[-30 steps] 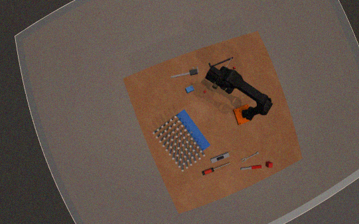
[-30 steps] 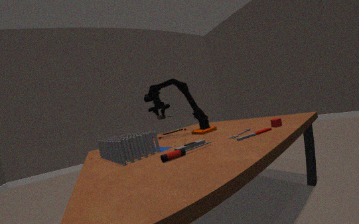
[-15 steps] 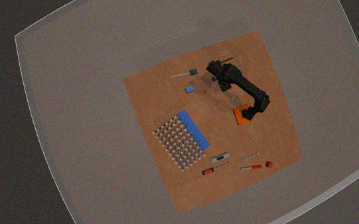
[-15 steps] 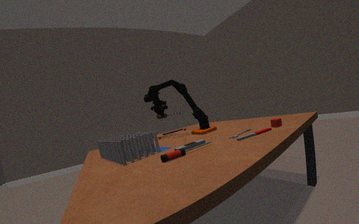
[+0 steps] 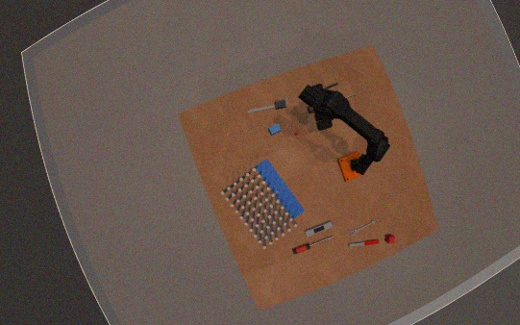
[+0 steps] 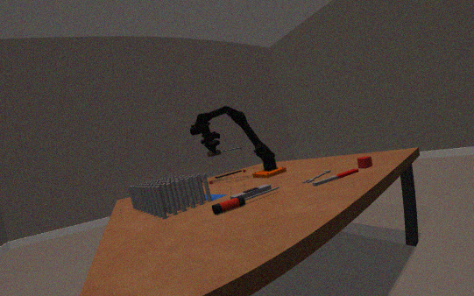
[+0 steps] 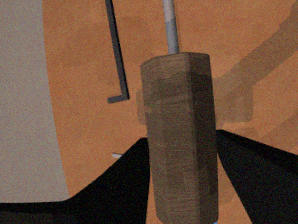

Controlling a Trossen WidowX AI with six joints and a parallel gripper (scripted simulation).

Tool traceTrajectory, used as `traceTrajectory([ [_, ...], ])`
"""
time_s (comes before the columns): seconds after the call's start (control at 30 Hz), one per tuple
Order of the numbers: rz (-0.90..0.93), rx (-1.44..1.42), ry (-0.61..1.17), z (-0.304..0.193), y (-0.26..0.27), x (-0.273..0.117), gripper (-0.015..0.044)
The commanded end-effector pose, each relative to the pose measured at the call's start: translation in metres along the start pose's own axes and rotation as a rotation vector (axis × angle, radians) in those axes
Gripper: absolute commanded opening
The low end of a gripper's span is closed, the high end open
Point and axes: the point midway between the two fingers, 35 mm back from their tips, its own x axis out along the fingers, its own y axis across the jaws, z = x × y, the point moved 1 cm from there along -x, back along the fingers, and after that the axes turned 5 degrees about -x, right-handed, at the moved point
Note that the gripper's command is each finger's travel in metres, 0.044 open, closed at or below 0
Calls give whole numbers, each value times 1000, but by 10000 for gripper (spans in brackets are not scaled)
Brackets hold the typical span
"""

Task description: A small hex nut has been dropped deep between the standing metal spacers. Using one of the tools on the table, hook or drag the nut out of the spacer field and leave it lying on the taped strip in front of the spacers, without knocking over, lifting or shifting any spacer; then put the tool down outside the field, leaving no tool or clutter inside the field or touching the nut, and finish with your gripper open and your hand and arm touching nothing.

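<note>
My gripper (image 6: 212, 152) (image 7: 181, 140) is shut on the brown wooden handle (image 7: 175, 120) of a tool and holds it high above the table. The tool's thin metal shaft (image 6: 233, 149) (image 7: 170, 30) points away from the fingers; its tip is outside the wrist view. The metal spacers (image 6: 166, 197) stand upright in a dense field, with the blue taped strip (image 5: 285, 197) (image 6: 217, 197) along one side. A tiny pale spot (image 5: 277, 192) at the strip's spacer-side edge may be the hex nut; it is too small to be sure.
A black bent rod (image 5: 331, 87) (image 7: 118, 55) lies below the gripper. A flat tool (image 5: 261, 109) with a dark block, a blue block (image 5: 274, 129) and a small red cube (image 5: 297, 133) lie nearby. A grey bar (image 5: 310, 231), screwdriver (image 5: 302, 249), wrench (image 5: 362, 227) and red-handled tool (image 5: 371, 242) lie beyond the spacers.
</note>
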Motion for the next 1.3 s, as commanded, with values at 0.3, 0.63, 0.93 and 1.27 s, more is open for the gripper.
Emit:
traceTrajectory([
  [0.3,9,8,-5,-2,2,7,0],
  [0.63,9,8,-5,-6,2,14,0],
  [0.93,10,8,-5,-8,2,20,0],
  [1.27,10,8,-5,-11,1,27,0],
])
